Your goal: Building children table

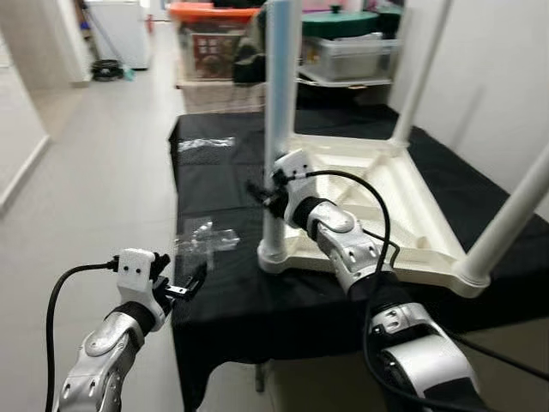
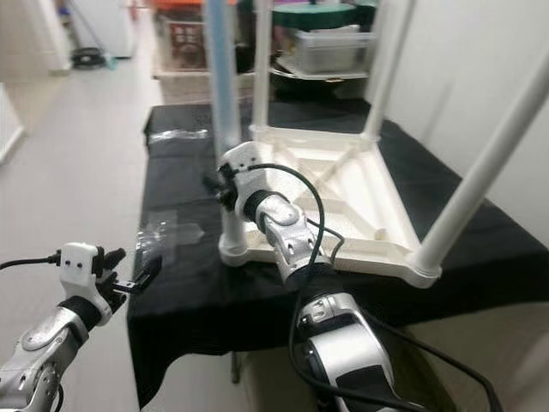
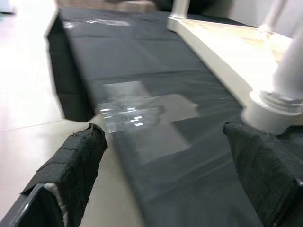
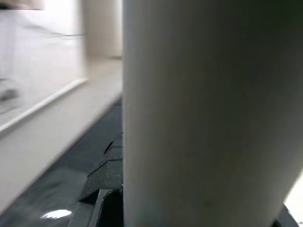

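Note:
A white children's table [image 1: 403, 225] lies upside down on a black-covered table [image 1: 223, 167], its legs pointing up. My right gripper [image 1: 268, 196] is shut on the near-left leg [image 1: 280, 94], a little above that leg's socket [image 1: 274, 251]. In the right wrist view the leg [image 4: 203, 113] stands pressed close against a black finger [image 4: 106, 187]. My left gripper [image 1: 190, 283] is open and holds nothing. It hovers at the black table's front-left edge, beside strips of clear tape. Its two padded fingers [image 3: 78, 165] stand wide apart.
Two more white legs [image 1: 508, 221] [image 1: 420, 73] rise on the right side. Storage bins [image 1: 210, 39] and a clear box [image 1: 347, 56] stand behind the table. A white wall runs along the right. Open floor [image 1: 86, 172] lies to the left.

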